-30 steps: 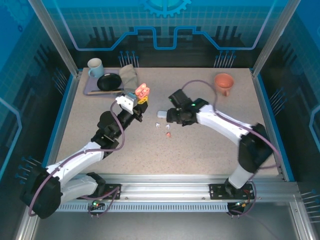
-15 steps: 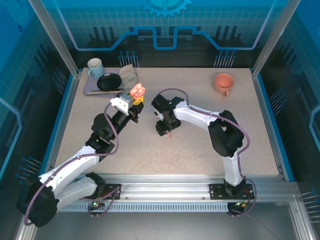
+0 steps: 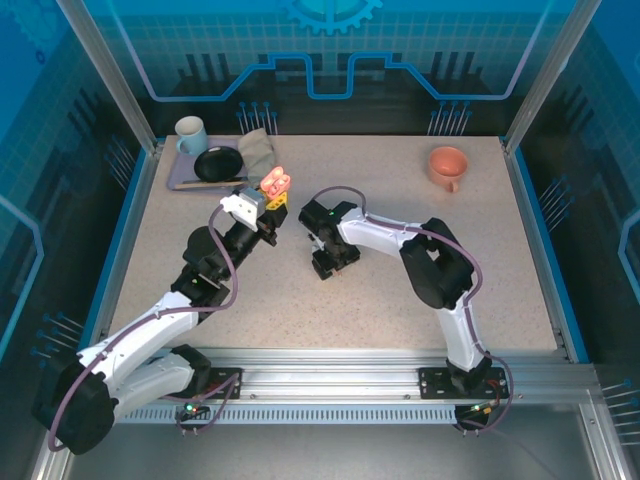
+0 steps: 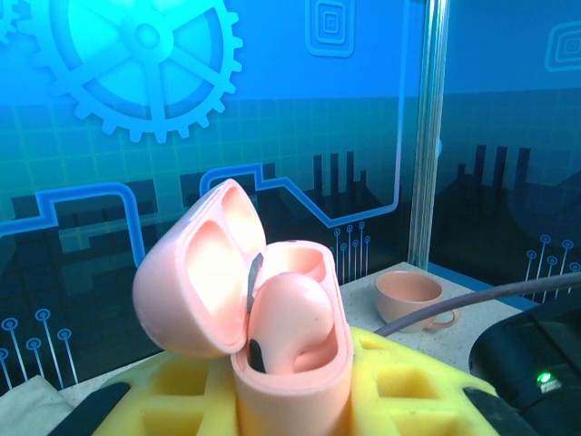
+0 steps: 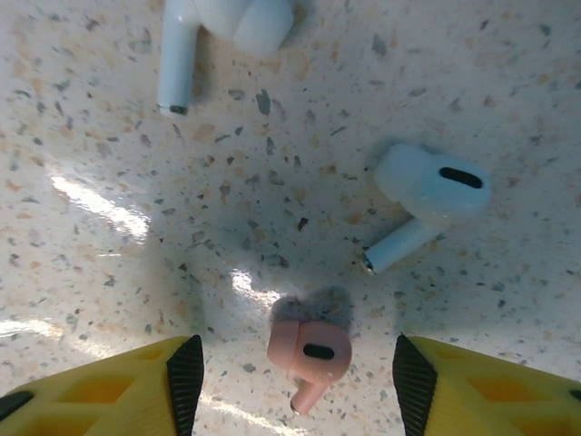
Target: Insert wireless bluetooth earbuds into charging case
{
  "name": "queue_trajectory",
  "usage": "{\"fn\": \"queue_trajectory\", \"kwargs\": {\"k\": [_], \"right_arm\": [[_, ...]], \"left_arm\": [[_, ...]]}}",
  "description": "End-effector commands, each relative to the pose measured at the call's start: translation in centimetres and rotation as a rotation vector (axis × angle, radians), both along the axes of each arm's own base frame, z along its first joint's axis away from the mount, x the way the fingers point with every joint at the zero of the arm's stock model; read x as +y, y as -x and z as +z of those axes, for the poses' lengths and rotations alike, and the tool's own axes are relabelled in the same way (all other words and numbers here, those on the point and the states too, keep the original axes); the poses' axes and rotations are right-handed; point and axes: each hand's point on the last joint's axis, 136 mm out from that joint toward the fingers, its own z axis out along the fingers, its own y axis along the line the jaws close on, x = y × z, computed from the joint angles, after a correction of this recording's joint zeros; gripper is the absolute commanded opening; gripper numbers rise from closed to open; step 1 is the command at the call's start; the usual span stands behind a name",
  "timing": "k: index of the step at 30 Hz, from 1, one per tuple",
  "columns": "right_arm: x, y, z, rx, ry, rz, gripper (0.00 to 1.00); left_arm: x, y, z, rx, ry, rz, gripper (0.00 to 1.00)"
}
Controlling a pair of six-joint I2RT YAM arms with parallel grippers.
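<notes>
My left tool (image 3: 276, 195), with yellow fingers, is clamped on the small coral-pink plastic charging case (image 4: 292, 363). It holds the case upright toward the far-left part of the speckled desk (image 5: 109, 263), and the hinged lid (image 4: 195, 277) stands open. My right tool (image 5: 298, 381) points down at mid-desk with its fingers apart. One tiny coral-pink stemmed earbud (image 5: 310, 352) lies on the desk between those fingers, touching neither. Two white stemmed earbuds lie beyond it: the first white earbud (image 5: 427, 195) near, the second white earbud (image 5: 227, 23) further off.
</notes>
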Motion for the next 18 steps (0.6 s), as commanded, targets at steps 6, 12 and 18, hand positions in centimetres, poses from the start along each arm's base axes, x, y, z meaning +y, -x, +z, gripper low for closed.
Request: {"fn": "queue_trajectory", "kwargs": {"k": [6, 12, 18], "right_arm": [[0.0, -0.1, -1.0, -0.008, 0.044, 0.002, 0.56], [-0.5, -0.4, -1.4, -0.01, 0.057, -0.014, 0.52], [-1.1, -0.5, -1.7, 0.003, 0.044, -0.033, 0.5]], "left_arm": [[0.5, -0.1, 0.4, -0.023, 0.001, 0.022, 0.0], [0.3, -0.2, 0.4, -0.022, 0.006, 0.016, 0.0], [0.3, -0.3, 0.5, -0.023, 0.007, 0.016, 0.0]]}}
